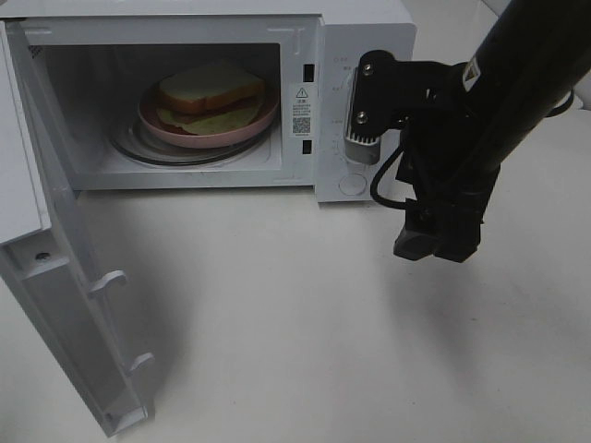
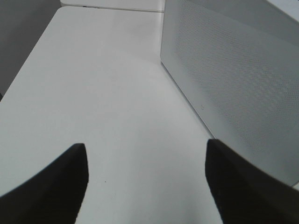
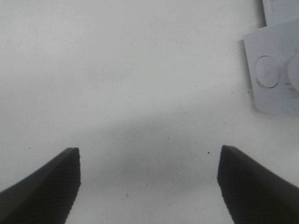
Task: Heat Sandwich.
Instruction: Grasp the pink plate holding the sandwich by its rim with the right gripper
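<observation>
Currently spread wide and empty in front of the microwave [image 1: 369,37]: right jaws, at the end of the right arm [image 1: 517,83], close by the control panel. From the right wrist, only bare table [image 3: 140,70] between them, with the panel's round button [image 3: 266,71] off to one side. Left jaws likewise released, gripping nothing, out of the high view. Between and beyond them just table. Beside them a perforated white panel [image 2: 243,84] of the oven: door or side wall, cannot tell.

Sandwich [image 1: 211,92]: inside the cavity, flat on the pink plate [image 1: 152,120], over the glass turntable [image 1: 134,149]. From the right jaws, lies across toward the left arm's side and deeper in, past the cavity opening. Well apart from them, no contact. Long axis roughly side to side, parallel to the opening.

Door [image 1: 55,305] swung fully out, on the far side of the cavity from the right jaws. Judging from that: loading looks done, shutting the door probably next, then the controls. Right jaws nearer the sandwich and the panel, as far as can be seen. Left jaws likely nearer the door, though not confirmable from the high view. Worth watching: swinging the door shut without shoving the oven across the table.
</observation>
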You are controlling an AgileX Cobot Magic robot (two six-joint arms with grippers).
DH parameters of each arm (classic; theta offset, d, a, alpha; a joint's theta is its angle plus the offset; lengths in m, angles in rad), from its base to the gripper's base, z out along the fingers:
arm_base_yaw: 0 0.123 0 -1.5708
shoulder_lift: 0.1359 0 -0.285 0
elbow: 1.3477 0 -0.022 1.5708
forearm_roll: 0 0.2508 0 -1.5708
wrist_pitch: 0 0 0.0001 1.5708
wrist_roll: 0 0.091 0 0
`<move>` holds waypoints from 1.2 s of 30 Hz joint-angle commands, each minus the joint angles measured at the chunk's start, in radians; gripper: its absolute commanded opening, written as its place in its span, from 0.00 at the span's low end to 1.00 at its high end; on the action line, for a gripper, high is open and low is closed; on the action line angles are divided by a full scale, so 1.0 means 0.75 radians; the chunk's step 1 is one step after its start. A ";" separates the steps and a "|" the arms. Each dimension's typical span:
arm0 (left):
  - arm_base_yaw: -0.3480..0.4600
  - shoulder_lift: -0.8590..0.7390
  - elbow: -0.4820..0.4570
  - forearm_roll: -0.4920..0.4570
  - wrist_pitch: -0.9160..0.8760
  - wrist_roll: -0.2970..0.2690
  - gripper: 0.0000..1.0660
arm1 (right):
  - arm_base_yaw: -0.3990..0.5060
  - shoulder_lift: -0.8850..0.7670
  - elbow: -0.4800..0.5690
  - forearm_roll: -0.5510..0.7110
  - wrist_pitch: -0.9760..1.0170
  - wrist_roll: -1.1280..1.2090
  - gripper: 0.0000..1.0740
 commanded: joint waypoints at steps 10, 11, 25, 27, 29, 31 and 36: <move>-0.008 -0.008 0.003 -0.004 -0.021 -0.005 0.64 | 0.163 0.183 -0.183 -0.021 0.031 -0.445 0.71; -0.008 -0.008 0.003 -0.004 -0.021 -0.005 0.64 | 0.172 0.192 -0.191 -0.021 0.012 -0.473 0.71; -0.008 -0.008 0.003 -0.004 -0.021 -0.005 0.64 | 0.205 0.263 -0.221 0.044 -0.315 -0.376 0.71; -0.008 -0.008 0.003 -0.004 -0.021 -0.005 0.64 | 0.205 0.307 -0.247 0.031 -0.285 -0.376 0.71; -0.008 -0.008 0.003 -0.004 -0.021 -0.005 0.64 | 0.205 0.323 -0.260 0.031 -0.272 -0.377 0.71; -0.008 -0.008 0.003 -0.004 -0.021 -0.005 0.64 | 0.205 0.375 -0.313 0.021 -0.227 -0.405 0.71; -0.008 -0.008 0.003 -0.004 -0.021 -0.005 0.64 | 0.205 0.483 -0.455 -0.001 -0.140 -0.411 0.71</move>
